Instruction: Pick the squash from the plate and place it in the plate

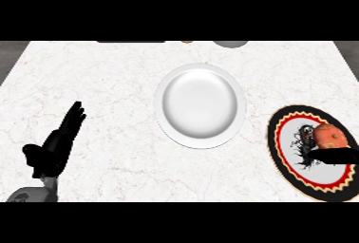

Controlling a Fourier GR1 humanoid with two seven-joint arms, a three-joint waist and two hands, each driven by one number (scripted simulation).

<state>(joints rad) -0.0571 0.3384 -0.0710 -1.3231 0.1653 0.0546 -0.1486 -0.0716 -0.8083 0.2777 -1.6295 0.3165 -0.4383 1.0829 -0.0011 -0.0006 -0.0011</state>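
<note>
An orange squash (329, 136) lies on a patterned plate (286, 124) with a black and red rim at the right edge of the counter. My right hand (335, 155) comes in from the right edge, a dark straight shape lying just below the squash and over the plate; its fingers are not distinguishable. A plain white plate (200, 106) stands in the middle of the counter with nothing on it. My left hand (57, 142) rests at the lower left, fingers straight and pointing up, holding nothing.
The white marble counter (105, 71) stretches across the view. At its far edge sit a grey round object (231, 43), a small brown item (187, 42) and a dark flat item (129, 41), all cut off by the view.
</note>
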